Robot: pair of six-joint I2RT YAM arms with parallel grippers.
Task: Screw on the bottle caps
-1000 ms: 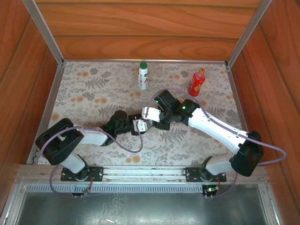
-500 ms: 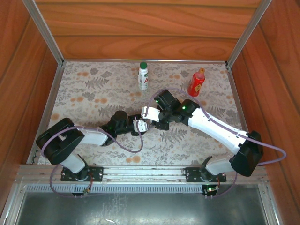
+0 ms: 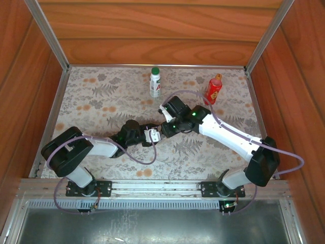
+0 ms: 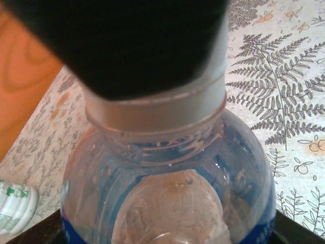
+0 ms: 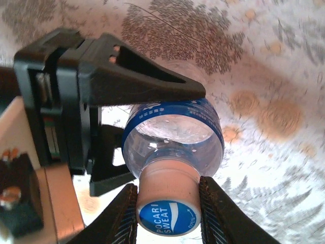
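The short clear bottle (image 5: 172, 137) with a blue label band is clamped around its body by my left gripper (image 3: 151, 135), whose black fingers (image 5: 137, 81) show in the right wrist view. The blue-topped cap (image 5: 169, 216) sits on the bottle's neck, and my right gripper (image 5: 169, 206) is shut on its pale sides. In the left wrist view the bottle (image 4: 167, 193) is close up and the cap's skirt (image 4: 157, 107) lies under the dark right gripper (image 4: 132, 40). From above, both grippers meet at mid-table and hide the bottle.
The white bottle (image 3: 155, 84) with a green cap (image 3: 155, 70) stands at the back centre. The red bottle (image 3: 213, 90) with an orange cap (image 3: 218, 76) stands at the back right. Wooden walls (image 3: 152, 30) enclose the patterned table (image 3: 91, 101).
My right gripper has closed onto the cap, and its wrist has turned and shifted slightly left. The left arm has stayed where it was, holding the bottle.
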